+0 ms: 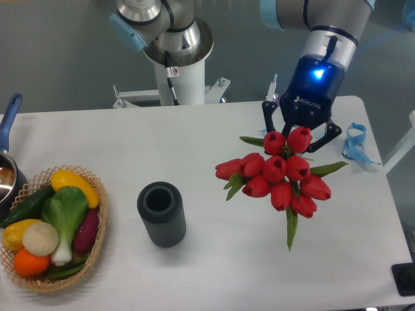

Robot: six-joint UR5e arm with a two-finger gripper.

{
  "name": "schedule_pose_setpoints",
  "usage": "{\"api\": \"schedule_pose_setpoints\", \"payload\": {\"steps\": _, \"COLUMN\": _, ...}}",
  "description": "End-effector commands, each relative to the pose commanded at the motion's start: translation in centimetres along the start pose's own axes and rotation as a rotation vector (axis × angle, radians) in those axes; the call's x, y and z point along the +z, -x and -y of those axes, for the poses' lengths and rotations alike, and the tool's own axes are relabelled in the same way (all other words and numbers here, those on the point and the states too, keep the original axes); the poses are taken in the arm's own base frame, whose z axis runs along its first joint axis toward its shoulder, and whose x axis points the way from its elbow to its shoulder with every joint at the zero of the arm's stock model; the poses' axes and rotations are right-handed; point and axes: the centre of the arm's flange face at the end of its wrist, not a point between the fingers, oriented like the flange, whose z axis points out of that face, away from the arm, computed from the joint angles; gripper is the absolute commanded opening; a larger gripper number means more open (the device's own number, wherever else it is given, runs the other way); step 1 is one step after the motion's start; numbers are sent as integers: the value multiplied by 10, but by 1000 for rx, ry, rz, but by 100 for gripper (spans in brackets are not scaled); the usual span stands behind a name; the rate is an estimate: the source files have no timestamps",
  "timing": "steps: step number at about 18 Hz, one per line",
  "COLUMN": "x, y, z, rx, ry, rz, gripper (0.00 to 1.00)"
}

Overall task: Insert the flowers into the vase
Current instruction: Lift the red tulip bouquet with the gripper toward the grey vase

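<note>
The surface (194,136) is carrying everything but the flowers. The flowers (279,175) are hanging at three o'clock, well apart from the vase (162,214) standing upright near six o'clock. The claw (299,133) is sitting over the bunch's top blooms; it is gripping the bunch. The bunch is looking wider than the mouth, so stems are risking catching the rim and tipping the vase

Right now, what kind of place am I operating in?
Most likely a robotics lab test bench, not a home: a bare white table, a second arm's pedestal bolted behind it, and staged props, a basket of toy-like vegetables, a vase and tulips.
</note>
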Motion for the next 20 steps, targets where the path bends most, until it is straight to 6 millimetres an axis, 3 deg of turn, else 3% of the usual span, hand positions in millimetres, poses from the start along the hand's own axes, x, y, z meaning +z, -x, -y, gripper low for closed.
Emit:
{"api": "schedule_pose_setpoints", "payload": {"steps": 11, "x": 8, "y": -5, "z": 0, "rx": 8, "ry": 5, "rz": -14, "gripper": 16}}
{"api": "schedule_pose_setpoints", "payload": {"steps": 16, "x": 40, "y": -15, "z": -2, "rx": 35, "ry": 8, "rz": -58, "gripper": 16}}
{"api": "schedule_pose_setpoints", "payload": {"steps": 20, "x": 75, "y": -43, "z": 16, "rx": 108, "ry": -33, "rz": -131, "gripper": 16}}
